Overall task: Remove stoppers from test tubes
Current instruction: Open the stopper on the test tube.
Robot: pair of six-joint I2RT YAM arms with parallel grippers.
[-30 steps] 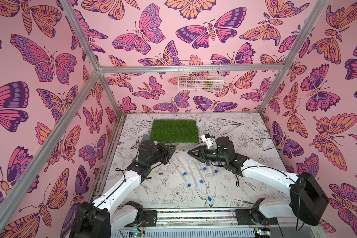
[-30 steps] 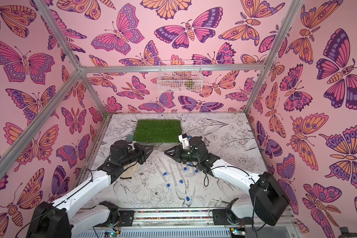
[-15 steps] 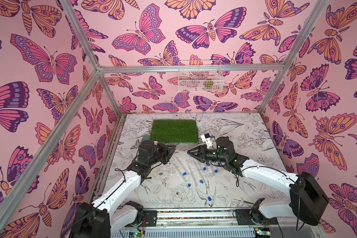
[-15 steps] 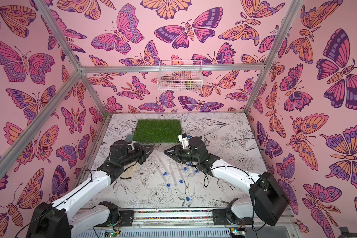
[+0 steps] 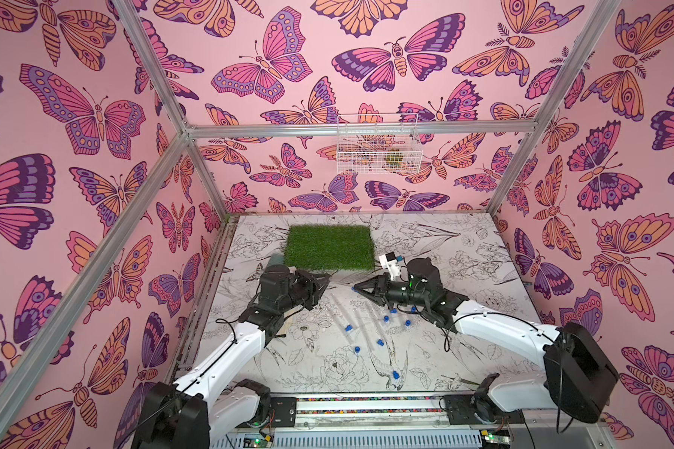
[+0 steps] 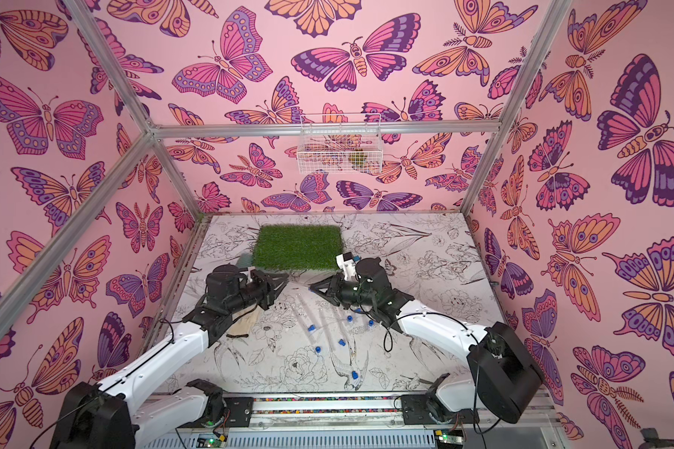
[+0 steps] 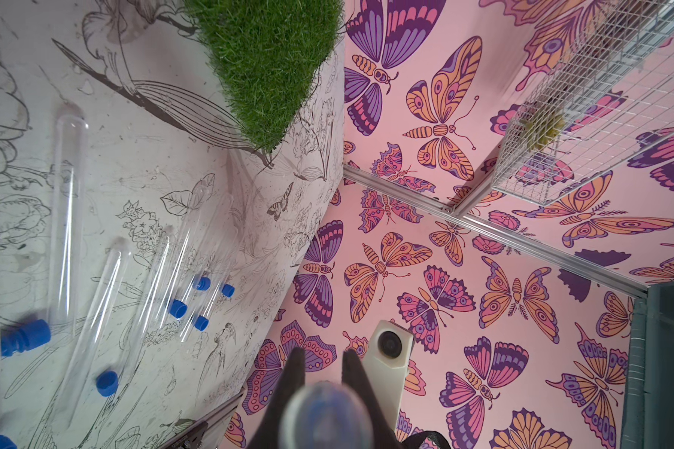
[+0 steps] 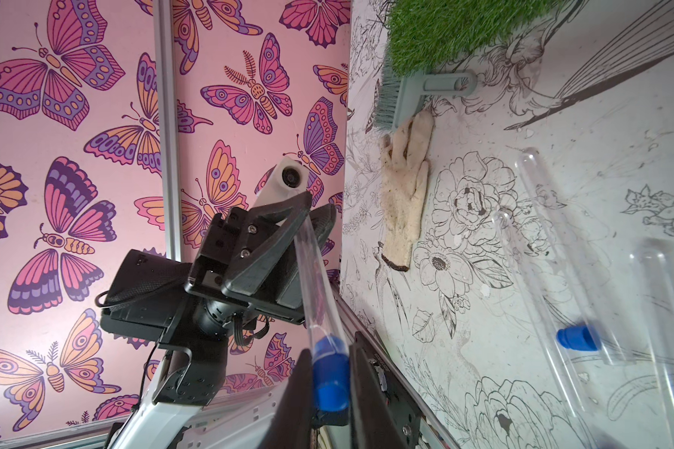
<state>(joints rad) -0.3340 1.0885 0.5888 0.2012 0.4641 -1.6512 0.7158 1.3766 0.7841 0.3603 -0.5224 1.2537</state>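
Jaws of right tool (image 8: 329, 352) just pressed together on round bright blue plastic stopper (image 8: 329, 383) — now pinched firm; left tool (image 7: 322, 353) clamps slim clear round-ended test tube (image 8: 314, 287), held midair just before green artificial-grass mat (image 5: 329, 247). Pull-apart likely next.

Bright, even, diffuse light leaves only faint soft shadows on the table (image 5: 320, 373), thin white glare streaks run along the clear test tubes (image 7: 66, 217), and the held tube (image 7: 325, 416) and wire basket (image 7: 584, 128) look blurred in the left wrist view.
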